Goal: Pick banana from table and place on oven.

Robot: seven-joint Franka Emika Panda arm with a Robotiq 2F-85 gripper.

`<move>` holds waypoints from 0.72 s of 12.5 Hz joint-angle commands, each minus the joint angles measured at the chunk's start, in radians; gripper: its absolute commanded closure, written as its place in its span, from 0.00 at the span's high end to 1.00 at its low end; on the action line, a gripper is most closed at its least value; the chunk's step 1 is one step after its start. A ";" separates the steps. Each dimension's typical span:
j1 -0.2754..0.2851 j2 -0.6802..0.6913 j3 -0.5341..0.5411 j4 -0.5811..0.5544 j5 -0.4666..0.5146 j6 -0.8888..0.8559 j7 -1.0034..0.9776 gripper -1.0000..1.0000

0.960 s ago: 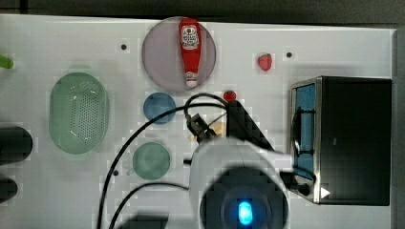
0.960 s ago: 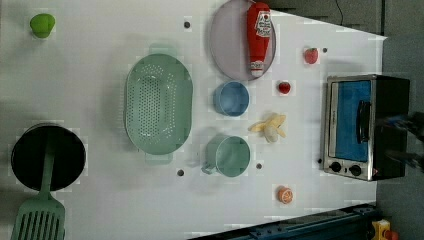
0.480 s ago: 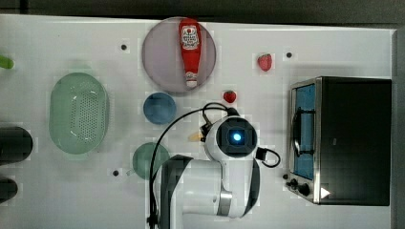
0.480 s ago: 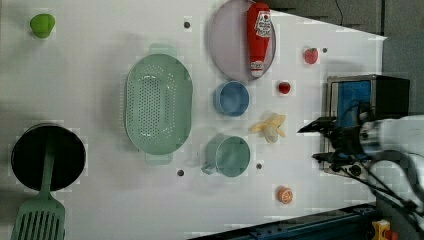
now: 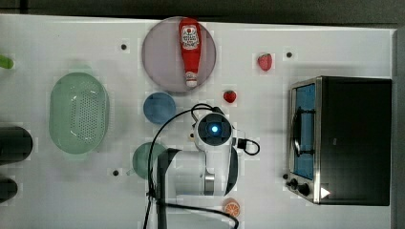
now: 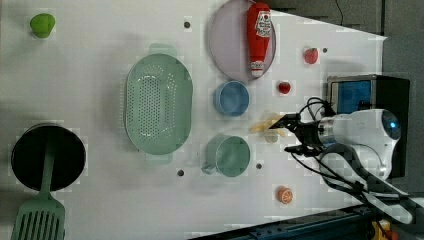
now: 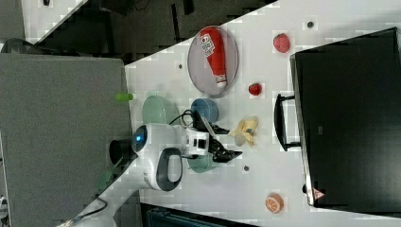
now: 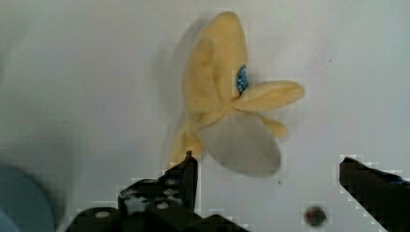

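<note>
1. The banana [image 7: 246, 131] lies flat on the white table [image 5: 334, 47], peel flaps splayed out around it. It sits in the open patch between the blue bowl [image 7: 204, 109] and the oven [image 7: 350, 118], apart from both.
2. The gripper [image 6: 289, 134] hangs low over the table just beside the banana, its two black fingers [image 8: 167, 186] spread wide — nothing is between them and nothing is held. In the wrist view one fingertip stands right at the edge of a peel flap; whether it touches I cannot tell.
3. From the left view, a yellow peel flap [image 6: 262, 126] pokes out past the upper finger, toward the left view's left.
4. In the top view the arm's white wrist [image 5: 213, 130] with its blue light covers the spot where the banana lies; a black cable [image 5: 160, 143] loops off it.
5. The oven stands closed at the top view's right, black top bare, bluish glass door and bar handle [image 7: 279, 123] facing the arm.
6. Around the rest of the table: a ketchup bottle [image 5: 190, 50] lying on a grey plate [image 5: 157, 57], two strawberries [image 5: 264, 61] — one near the plate, one nearer the oven's far corner.
7. A green colander [image 5: 79, 113] and a green mug [image 6: 227, 155] sit farther from the oven, and an orange slice [image 6: 284, 194] lies near the table's edge by the arm's base.
</note>
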 commanded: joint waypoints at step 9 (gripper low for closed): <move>-0.024 0.086 0.010 0.000 0.007 0.186 0.029 0.22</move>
